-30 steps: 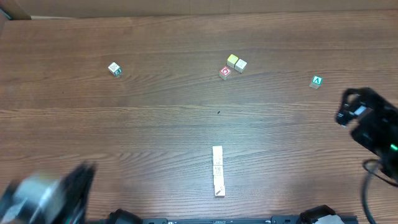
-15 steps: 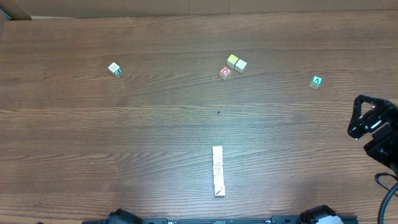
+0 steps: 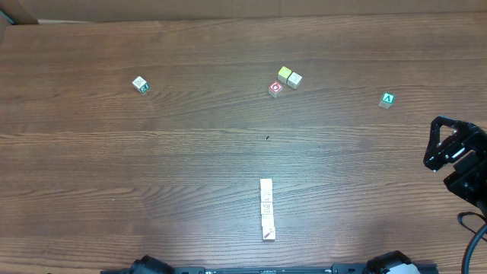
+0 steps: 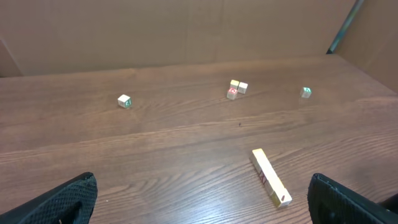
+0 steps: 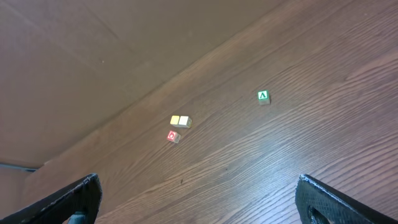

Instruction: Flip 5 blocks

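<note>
— Where are the blocks [image 3: 266,209]?
— Lined up in a tight row near the front edge of the table [image 3: 114,167], face to face, touching. How many are in it I can't count from here.
— And the arms?
— The right gripper [image 3: 441,144] hangs at the right side, fingers spread wide, nothing in them. The left gripper [image 4: 199,205] shows only through its own camera: two dark fingertips far apart, empty, looking down over the row.
— How will they handle?
— Light, hard little wooden cubes, I'd guess. Smooth faces, so they could slip or skid. Best pinched across two opposite free faces, starting from an end one.
— The scattered cubes?
— Three close together, two well apart, further back.
</note>
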{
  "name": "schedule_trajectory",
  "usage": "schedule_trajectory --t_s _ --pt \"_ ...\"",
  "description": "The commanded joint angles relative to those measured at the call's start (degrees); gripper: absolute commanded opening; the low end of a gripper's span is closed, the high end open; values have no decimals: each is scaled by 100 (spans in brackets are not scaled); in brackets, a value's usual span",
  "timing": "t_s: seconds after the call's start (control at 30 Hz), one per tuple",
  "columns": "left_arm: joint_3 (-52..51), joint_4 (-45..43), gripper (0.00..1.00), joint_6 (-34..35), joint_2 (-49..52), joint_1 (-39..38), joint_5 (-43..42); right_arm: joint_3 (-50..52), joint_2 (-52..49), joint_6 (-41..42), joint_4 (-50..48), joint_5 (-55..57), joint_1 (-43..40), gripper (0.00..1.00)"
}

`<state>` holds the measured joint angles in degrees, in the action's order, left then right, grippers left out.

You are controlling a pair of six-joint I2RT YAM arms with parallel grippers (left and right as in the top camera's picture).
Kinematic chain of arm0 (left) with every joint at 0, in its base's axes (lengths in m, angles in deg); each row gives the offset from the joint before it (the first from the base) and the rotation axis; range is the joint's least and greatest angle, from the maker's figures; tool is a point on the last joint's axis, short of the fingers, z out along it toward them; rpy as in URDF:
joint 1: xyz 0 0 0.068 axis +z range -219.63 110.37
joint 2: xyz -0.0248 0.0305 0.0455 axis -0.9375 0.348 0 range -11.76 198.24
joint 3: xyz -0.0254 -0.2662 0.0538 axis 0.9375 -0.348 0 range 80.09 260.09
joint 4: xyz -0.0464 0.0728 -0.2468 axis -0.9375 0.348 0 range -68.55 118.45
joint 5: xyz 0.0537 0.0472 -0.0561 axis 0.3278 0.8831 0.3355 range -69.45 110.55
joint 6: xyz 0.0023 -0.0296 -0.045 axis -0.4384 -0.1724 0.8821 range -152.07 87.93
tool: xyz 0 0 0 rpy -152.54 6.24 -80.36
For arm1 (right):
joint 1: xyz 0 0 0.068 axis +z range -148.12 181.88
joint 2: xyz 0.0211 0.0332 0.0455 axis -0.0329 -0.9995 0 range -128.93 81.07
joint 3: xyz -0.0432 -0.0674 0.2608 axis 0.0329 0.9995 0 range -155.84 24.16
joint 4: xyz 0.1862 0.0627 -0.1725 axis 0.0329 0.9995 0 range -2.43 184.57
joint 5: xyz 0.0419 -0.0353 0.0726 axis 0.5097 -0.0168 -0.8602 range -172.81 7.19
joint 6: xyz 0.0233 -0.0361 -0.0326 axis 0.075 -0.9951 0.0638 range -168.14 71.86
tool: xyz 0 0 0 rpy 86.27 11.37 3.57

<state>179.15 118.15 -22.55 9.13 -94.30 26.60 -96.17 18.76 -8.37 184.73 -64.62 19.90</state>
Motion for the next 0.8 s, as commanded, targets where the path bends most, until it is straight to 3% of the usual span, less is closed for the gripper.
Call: schedule_trajectory --t_s 0.0,0.43,0.6,0.77 --pt "-28 7 100 37 -7 -2 -9 0 -7 -61 -13 -7 -26 100" --pt "-28 -37 100 -133 -7 -2 116 0 -7 -61 -13 -7 -26 100" --pt "-391 -1145 100 254 -22 68 9 0 -7 -61 -13 -7 -26 100" --pt "-1665 -2634 100 254 -297 697 -70 0 -7 -61 -13 -7 -26 100"
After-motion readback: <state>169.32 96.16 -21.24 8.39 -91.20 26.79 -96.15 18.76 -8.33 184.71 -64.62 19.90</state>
